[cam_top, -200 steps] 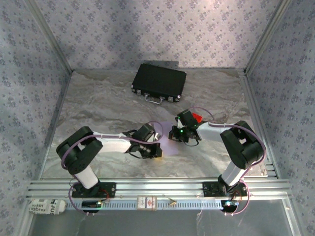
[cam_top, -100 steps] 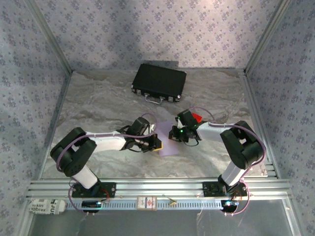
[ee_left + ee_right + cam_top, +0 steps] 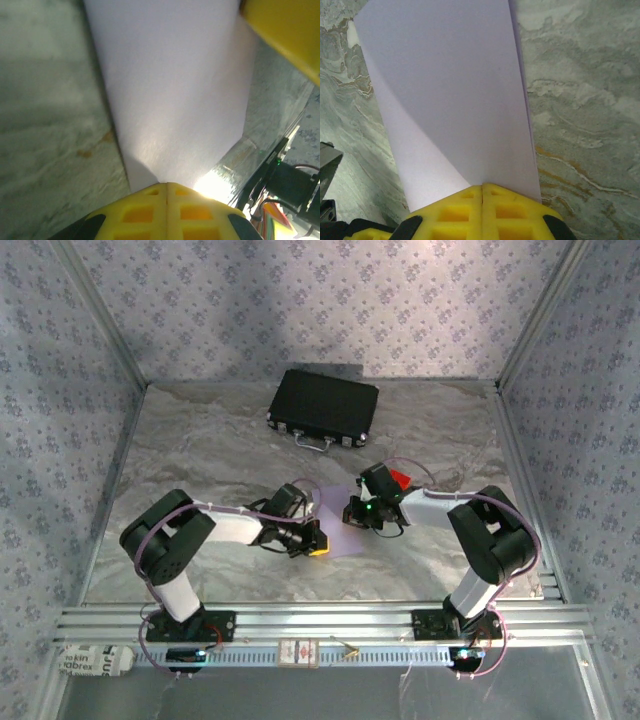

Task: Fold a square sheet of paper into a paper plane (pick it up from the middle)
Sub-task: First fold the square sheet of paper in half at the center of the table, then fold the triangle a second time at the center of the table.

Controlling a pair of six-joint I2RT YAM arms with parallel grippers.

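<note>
Still together, left fingers (image 3: 145, 212), right fingers (image 3: 462, 210), at the square sheet of paper (image 3: 450, 90) (left elbow (image 3: 165, 540) now rightward).

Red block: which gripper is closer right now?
Right. The right gripper is close beside the red block, just to its near-left in the top view. The left gripper is farther off, on the other side of the lilac paper.

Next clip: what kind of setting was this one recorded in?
Probably a purpose-built robot test booth, not a home. Patterned panels close in a marble-look table on three sides, and two robot arms are bolted to an aluminium rail along its near edge.
</note>
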